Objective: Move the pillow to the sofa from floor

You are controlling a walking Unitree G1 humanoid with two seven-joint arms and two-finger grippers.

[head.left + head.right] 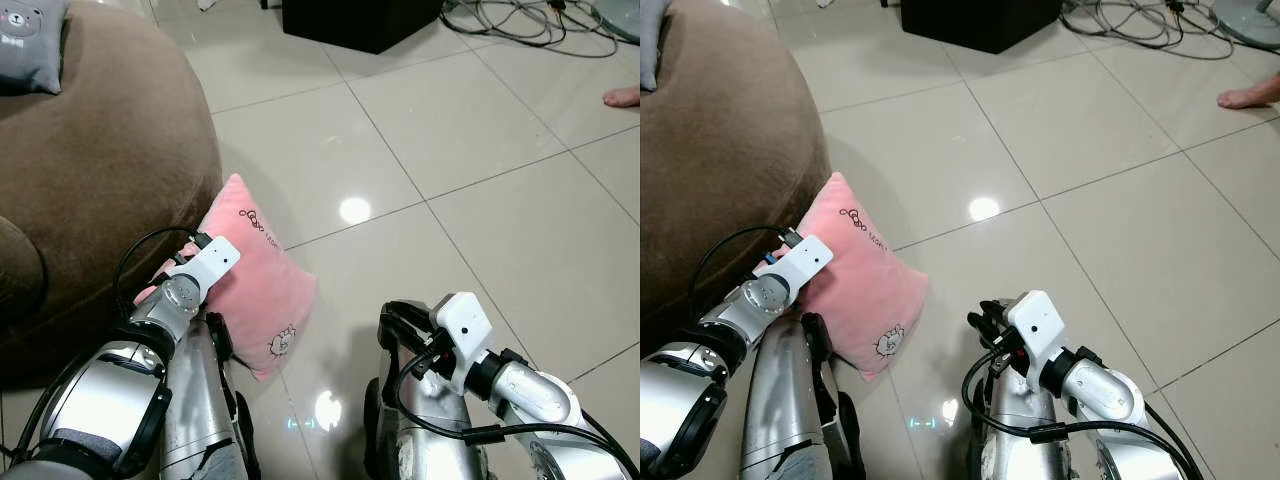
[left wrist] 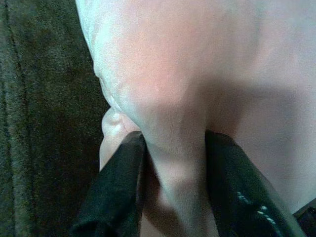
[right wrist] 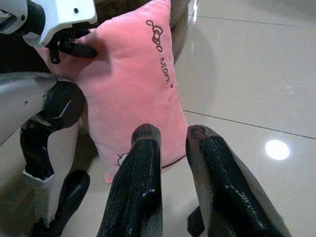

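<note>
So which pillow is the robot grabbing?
The pink pillow on the floor, pinched by the left gripper. The grey pillow sits untouched on the sofa.

Glossy pale tiled floor (image 1: 480, 230) with dark grout lines; a pink pillow (image 1: 255, 290) lies on it, leaning against the brown sofa (image 1: 110, 170); farther off rest a black box (image 1: 360, 20), tangled cables (image 1: 530, 25) and a person's bare foot (image 1: 622, 96).

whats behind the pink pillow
The brown sofa: the pink pillow leans against its side, standing on the tiled floor. The left gripper pinches a fold of it. The pillow covers the sofa's base there.
</note>
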